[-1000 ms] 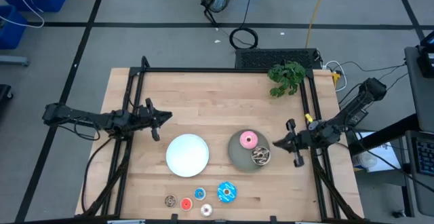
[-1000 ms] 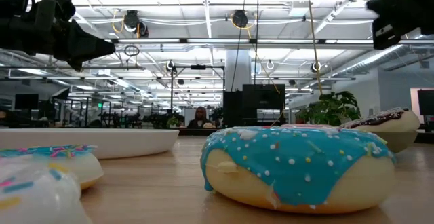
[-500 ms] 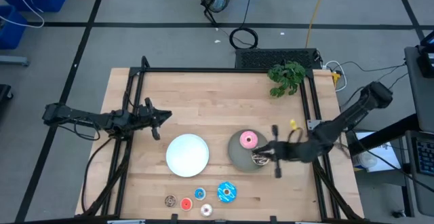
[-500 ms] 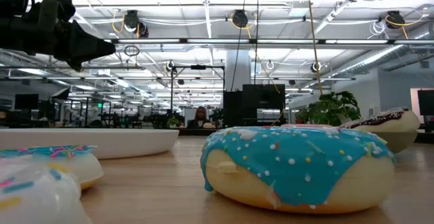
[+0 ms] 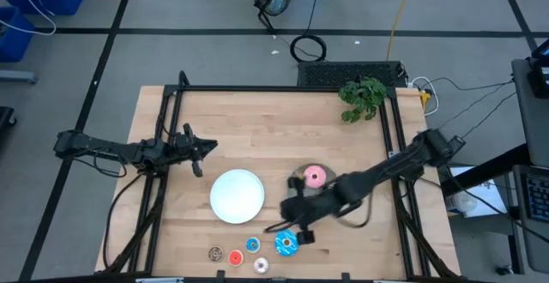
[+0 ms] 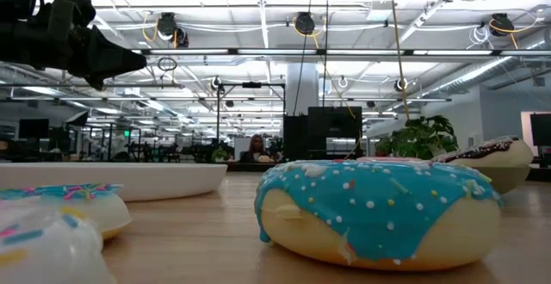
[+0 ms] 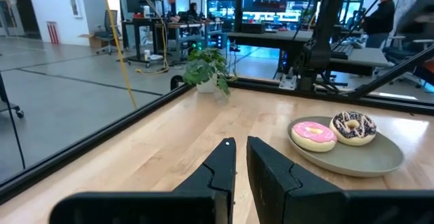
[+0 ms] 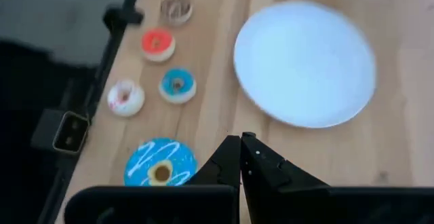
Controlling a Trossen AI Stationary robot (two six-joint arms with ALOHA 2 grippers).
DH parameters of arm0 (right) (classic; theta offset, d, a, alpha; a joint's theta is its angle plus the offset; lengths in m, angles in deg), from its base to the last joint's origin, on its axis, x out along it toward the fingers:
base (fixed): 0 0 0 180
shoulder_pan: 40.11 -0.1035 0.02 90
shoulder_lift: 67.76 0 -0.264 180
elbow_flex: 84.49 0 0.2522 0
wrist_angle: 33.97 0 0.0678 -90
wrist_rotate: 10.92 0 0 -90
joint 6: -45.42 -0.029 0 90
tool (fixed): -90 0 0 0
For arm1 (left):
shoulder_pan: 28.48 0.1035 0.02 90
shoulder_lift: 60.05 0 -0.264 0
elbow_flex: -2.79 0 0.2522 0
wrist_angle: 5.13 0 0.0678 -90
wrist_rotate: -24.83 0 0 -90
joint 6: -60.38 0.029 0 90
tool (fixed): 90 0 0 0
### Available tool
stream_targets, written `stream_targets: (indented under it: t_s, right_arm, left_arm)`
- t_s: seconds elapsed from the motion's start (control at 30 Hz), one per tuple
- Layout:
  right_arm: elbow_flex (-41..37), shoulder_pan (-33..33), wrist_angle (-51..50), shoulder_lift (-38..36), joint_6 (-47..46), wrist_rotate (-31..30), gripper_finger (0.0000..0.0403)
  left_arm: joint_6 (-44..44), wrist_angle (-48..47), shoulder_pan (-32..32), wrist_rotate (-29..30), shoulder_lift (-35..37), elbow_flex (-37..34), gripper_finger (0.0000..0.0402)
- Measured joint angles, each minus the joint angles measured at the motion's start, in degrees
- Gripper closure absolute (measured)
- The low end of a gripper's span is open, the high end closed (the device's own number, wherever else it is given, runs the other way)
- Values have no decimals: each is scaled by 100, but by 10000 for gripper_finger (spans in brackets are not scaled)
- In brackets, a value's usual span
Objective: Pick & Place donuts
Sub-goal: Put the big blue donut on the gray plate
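Note:
The blue-sprinkled donut (image 5: 286,243) (image 8: 161,170) (image 6: 379,211) lies flat on the table near its near edge. Beside it lie tiny brown (image 5: 215,254), red-orange (image 5: 235,258), blue (image 5: 252,245) and whitish (image 5: 261,265) donuts. The pink donut (image 5: 315,177) and the dark brown-sprinkled donut (image 7: 352,124) rest on a grey plate (image 7: 366,161). My right gripper (image 5: 287,225) (image 8: 241,140) hovers shut just beyond the blue-sprinkled donut, between it and the grey plate, and its arm hides the dark donut from above. My left gripper (image 5: 196,150) (image 7: 241,142) waits at the table's left, fingers shut.
A white plate (image 5: 238,195) (image 8: 305,72) sits mid-table, left of the grey plate. A green plant (image 5: 362,99) stands at the far right corner. A black frame rail (image 5: 163,171) runs along each side. Bare wood lies across the far half.
My right arm has swept from the table's right edge toward the left and near edge, passing over the grey plate, and now reaches out above the spot beside the blue-sprinkled donut. The donuts and plates have stayed put.

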Motion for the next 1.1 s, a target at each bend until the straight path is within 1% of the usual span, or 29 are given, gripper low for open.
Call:
stream_targets:
  t_s: [0.07,0.17,0.27,0.4,0.5,0.6,0.63,0.77,1.0,1.1]
  right_arm:
    - [536,19,-387,409,40,194,403]
    - [955,21,-672,827,131,377,403]
    - [964,-5,-572,1119,255,465,403]
    - [942,-47,-489,1462,163,350,403]
    - [938,-26,-661,1646,169,540,400]
    - [933,-28,-767,1787,343,703,388]
    - [933,-44,-753,1817,439,782,382]
    - [933,-180,-668,1868,509,791,351]
    - [933,-336,-425,1862,535,737,255]
    - [864,-341,-182,1852,522,645,223]
  left_arm:
    - [21,0,0,2,0,-1,360]
    - [-8,-11,1,0,-2,0,360]
    - [-33,-11,1,-12,-1,-1,360]
    - [-49,-6,-1,-44,-2,0,360]
    - [-49,-3,-1,-48,0,1,360]
    - [-83,0,0,-49,0,-1,360]
    - [-116,-8,1,-50,0,0,360]
    - [-189,-15,1,-53,-1,-1,360]
    - [-212,-7,-1,-57,0,-1,360]
    - [-221,-7,1,-57,0,1,360]
